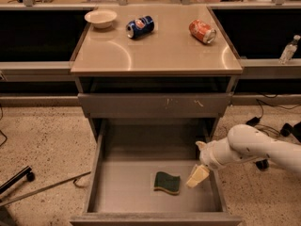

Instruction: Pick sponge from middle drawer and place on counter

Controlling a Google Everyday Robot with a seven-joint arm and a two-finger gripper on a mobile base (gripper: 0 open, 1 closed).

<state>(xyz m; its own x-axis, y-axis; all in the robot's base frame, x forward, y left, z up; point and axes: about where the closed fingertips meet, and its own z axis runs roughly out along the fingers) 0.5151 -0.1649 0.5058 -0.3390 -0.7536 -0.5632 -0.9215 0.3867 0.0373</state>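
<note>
The sponge point(167, 182), dark green on top with a yellow edge, lies flat on the floor of the open middle drawer point(127, 187), right of its middle. My gripper point(197, 175) hangs from the white arm on the right, inside the drawer by its right wall. It points down and sits just right of the sponge, slightly above the floor and apart from it. The tan counter point(160, 51) tops the cabinet above.
On the counter lie a white bowl point(100, 18), a blue can point(140, 26) on its side and a red can point(202, 31) on its side. A closed drawer front point(155, 105) sits above the open drawer. A bottle point(288, 50) stands at right. Cables lie on the speckled floor.
</note>
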